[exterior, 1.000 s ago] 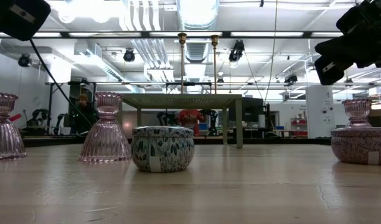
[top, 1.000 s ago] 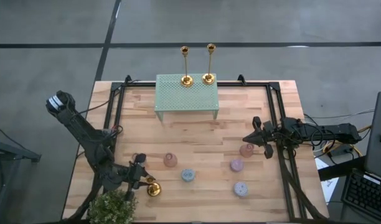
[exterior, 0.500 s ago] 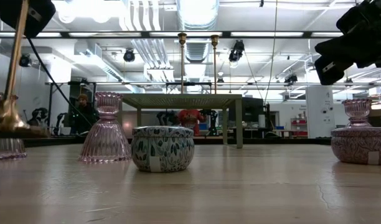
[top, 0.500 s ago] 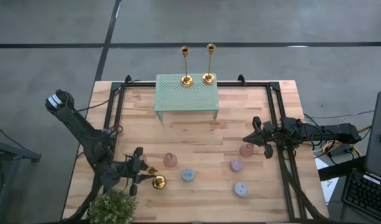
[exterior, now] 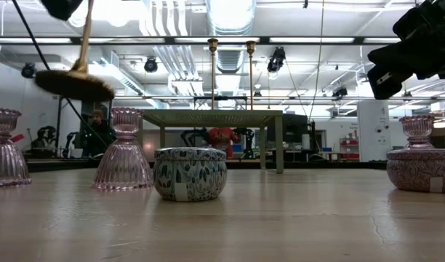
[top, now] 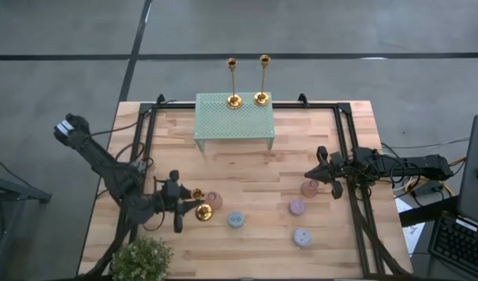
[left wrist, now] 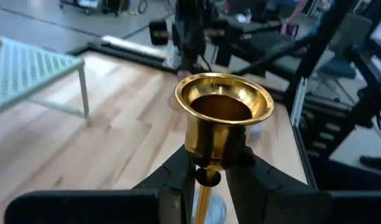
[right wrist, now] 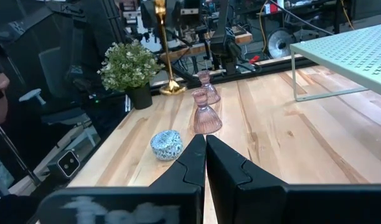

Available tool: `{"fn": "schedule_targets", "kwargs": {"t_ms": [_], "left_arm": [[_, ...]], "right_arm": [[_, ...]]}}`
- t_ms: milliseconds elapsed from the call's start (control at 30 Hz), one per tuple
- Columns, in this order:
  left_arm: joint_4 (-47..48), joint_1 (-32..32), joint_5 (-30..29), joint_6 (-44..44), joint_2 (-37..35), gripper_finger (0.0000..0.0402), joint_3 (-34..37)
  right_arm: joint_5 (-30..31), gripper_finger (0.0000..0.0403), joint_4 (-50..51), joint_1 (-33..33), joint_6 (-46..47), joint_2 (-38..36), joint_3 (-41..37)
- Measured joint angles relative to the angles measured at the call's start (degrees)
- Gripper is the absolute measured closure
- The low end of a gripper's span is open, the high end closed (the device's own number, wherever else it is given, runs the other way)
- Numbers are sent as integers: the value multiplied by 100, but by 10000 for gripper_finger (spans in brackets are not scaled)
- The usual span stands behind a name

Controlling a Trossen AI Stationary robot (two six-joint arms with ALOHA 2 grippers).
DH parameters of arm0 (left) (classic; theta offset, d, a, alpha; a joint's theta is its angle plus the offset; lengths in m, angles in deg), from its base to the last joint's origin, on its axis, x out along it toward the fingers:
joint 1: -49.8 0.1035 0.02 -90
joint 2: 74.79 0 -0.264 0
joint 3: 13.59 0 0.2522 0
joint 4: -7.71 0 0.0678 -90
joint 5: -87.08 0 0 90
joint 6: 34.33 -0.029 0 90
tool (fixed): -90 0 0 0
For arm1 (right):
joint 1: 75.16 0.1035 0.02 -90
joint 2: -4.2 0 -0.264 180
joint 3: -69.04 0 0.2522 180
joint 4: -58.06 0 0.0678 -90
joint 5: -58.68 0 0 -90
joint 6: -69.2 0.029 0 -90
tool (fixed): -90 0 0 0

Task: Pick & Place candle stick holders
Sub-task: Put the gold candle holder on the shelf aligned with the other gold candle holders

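A gold candle stick holder (top: pixel 201 211) hangs above the worktop (top: pixel 247 168), pinched by the stem in the jaws of the left gripper (top: pixel 180 204), at seven o'clock. Two other candlesticks (top: pixel 247 80) stand on the green mesh shelf (top: pixel 233 121) at twelve. The right gripper (top: pixel 321 173), at three, has jaws pressed together.
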State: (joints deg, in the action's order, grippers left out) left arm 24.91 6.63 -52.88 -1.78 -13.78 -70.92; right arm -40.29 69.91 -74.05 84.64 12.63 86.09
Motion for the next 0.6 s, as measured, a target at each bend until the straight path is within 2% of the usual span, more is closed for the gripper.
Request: {"fn": "schedule_targets", "kwargs": {"t_ms": [600], "left_arm": [[4,1217,-10,-471,-4,317,-229]], "right_arm": [[0,394,0,-2,0,0,0]]}}
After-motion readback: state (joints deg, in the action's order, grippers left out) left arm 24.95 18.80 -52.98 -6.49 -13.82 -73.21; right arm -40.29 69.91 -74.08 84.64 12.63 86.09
